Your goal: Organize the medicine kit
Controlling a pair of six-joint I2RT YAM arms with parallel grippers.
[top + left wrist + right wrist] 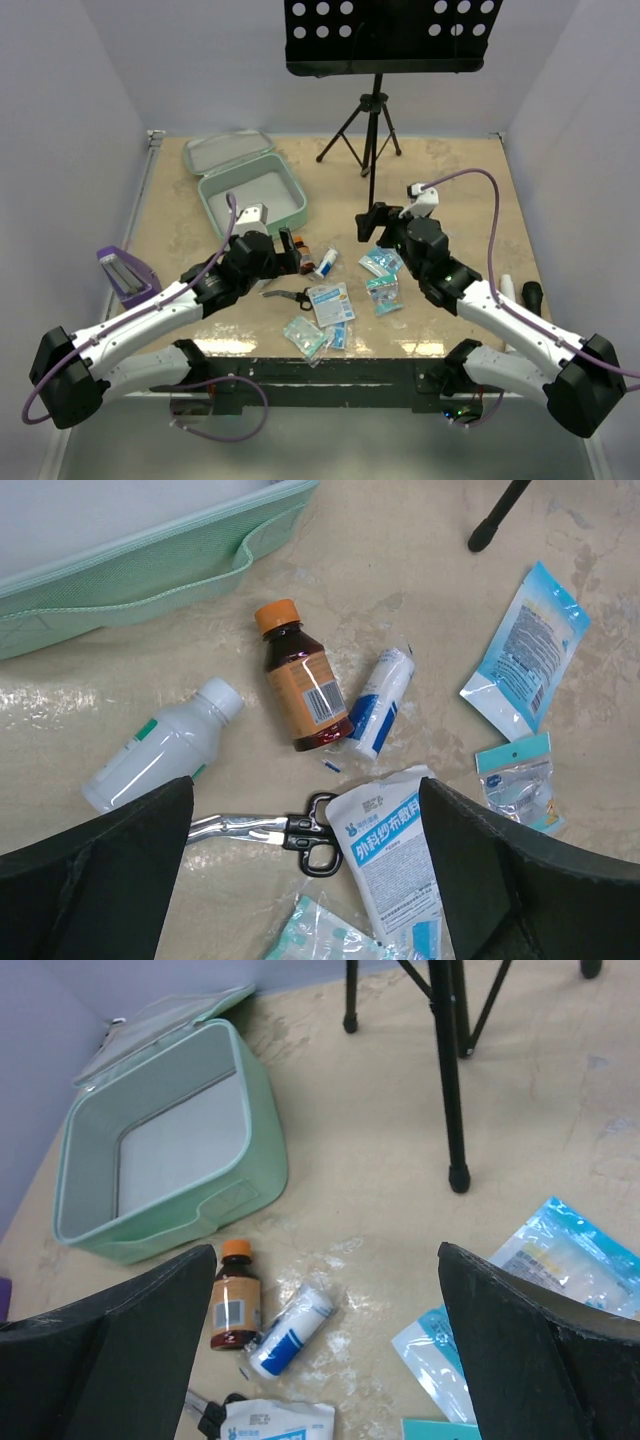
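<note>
The medicine kit (252, 196), a mint-green tin, lies open at the back left with its lid (225, 152) flat behind it and its grey inside bare; it also shows in the right wrist view (170, 1140) and the left wrist view (120, 570). My left gripper (290, 245) (305, 880) is open above black-handled scissors (300, 832) and a white gauze packet (390, 860). A brown bottle with an orange cap (300, 685), a white bottle (165, 745) and a bandage roll (380, 702) lie beyond it. My right gripper (375, 222) (325, 1360) is open and empty, above the table right of the bottle (232, 1310) and roll (290, 1332).
Blue and clear packets (383, 275) lie in the middle, with more near the front edge (305, 335). A purple holder (128, 275) stands at the left edge. A black music stand's tripod (372, 130) stands at the back, one leg near the right gripper (450, 1080). A white bottle (508, 290) lies at the right edge.
</note>
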